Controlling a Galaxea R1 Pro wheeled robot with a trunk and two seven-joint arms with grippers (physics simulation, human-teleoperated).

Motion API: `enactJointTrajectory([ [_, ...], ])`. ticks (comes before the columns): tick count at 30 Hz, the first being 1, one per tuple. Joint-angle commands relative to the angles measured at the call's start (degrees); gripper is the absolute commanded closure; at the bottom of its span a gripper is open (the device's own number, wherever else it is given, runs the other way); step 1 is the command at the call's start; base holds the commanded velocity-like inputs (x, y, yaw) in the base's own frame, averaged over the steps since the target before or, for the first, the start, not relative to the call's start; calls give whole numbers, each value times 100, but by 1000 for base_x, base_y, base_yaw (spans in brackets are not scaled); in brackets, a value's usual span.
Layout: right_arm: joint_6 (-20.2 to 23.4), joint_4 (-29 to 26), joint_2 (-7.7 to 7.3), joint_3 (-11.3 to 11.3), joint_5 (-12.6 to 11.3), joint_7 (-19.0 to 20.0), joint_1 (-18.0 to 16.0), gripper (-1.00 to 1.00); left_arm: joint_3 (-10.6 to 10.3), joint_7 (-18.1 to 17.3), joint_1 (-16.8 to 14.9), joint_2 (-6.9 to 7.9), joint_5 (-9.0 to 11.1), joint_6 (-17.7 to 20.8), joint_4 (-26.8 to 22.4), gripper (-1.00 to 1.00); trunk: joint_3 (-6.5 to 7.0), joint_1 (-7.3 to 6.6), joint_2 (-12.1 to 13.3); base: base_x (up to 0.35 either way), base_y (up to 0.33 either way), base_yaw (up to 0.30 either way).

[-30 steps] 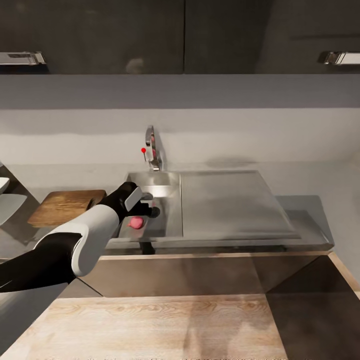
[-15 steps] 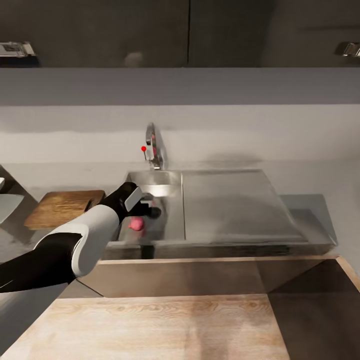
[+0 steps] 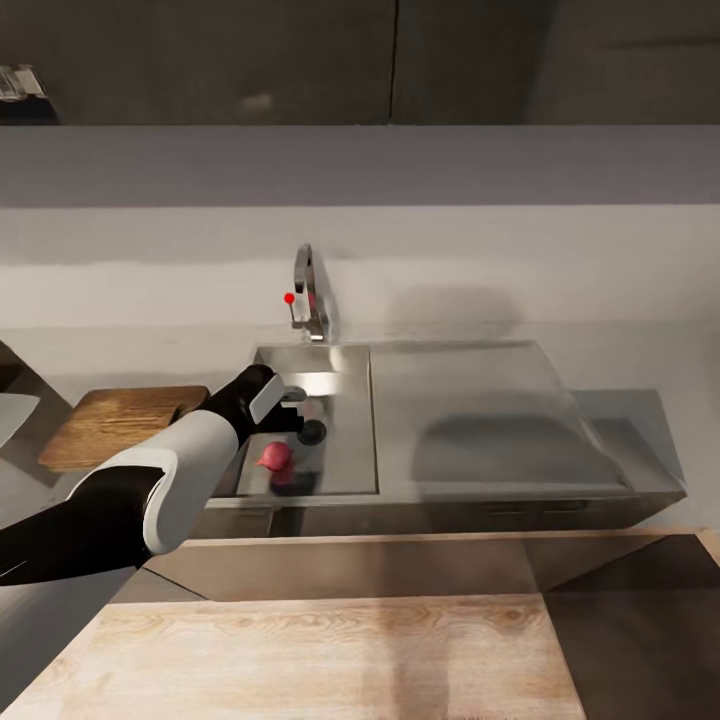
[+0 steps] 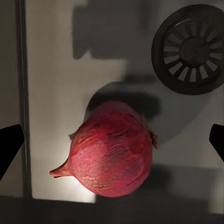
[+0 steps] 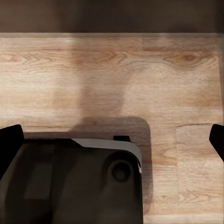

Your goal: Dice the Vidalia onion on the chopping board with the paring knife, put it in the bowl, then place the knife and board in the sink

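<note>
The pinkish-red Vidalia onion point(image 3: 273, 457) point(image 4: 112, 154) lies on the floor of the steel sink point(image 3: 340, 375), close to its front wall and near the round drain point(image 4: 193, 49). My left gripper point(image 3: 292, 410) point(image 4: 112, 144) hangs open just above the onion, with one dark fingertip on either side and neither touching it. The brown chopping board point(image 3: 115, 425) rests on the grey countertop point(image 3: 640, 410) left of the basin. My right gripper point(image 5: 112, 142) is open and empty over wooden flooring. The paring knife is out of view.
The curved chrome tap point(image 3: 305, 295) with a red dot stands behind the basin. The flat drainboard point(image 3: 480, 400) stretches to the right. A white shape point(image 3: 15, 415) is cut off by the left edge beyond the board. Dark wall cabinets hang overhead. My dark base point(image 5: 70, 182) sits below the right gripper.
The head view has shifted, so the sink sits slightly differently in the picture. My left gripper stays open over the onion, and the onion has not moved in the basin.
</note>
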Motion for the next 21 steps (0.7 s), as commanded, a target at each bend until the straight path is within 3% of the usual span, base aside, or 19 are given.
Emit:
enactJointTrajectory([
  [1,-3,-9,6,-23,61,-22,2,-100,12,57,2,-2,60,13,-6,-100,-11,3,-10,5,2,0],
  [21,0,-8,6,-23,61,-22,2,-100,12,57,19,-2,60,13,-6,-100,-103,3,-10,0,0,0],
])
